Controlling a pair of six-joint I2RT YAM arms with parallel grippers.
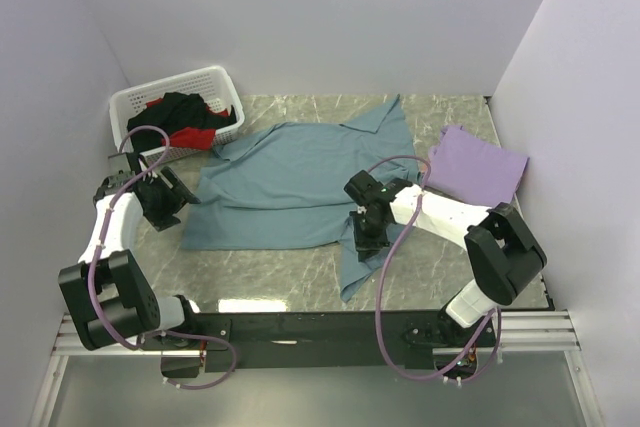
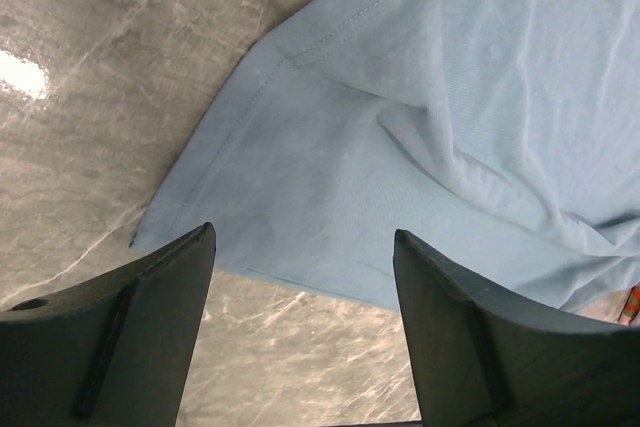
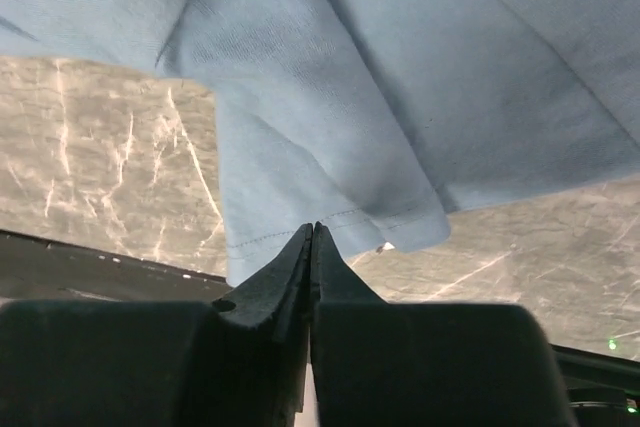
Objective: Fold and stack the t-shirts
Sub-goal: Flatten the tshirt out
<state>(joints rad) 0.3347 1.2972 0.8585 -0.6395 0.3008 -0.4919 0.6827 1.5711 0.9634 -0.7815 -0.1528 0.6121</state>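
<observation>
A large teal-blue t-shirt lies spread and rumpled across the middle of the table. My right gripper is over its near right part, shut on nothing, with the tips just above the cloth near its hem. My left gripper is open and empty just off the shirt's left edge; in its wrist view the open gripper frames a corner of the shirt. A folded lavender t-shirt lies at the right. Black and red shirts lie in the basket.
The white slotted basket stands at the back left corner. Walls close the table at the left, back and right. Bare marble table shows in front of the teal shirt, up to the black front rail.
</observation>
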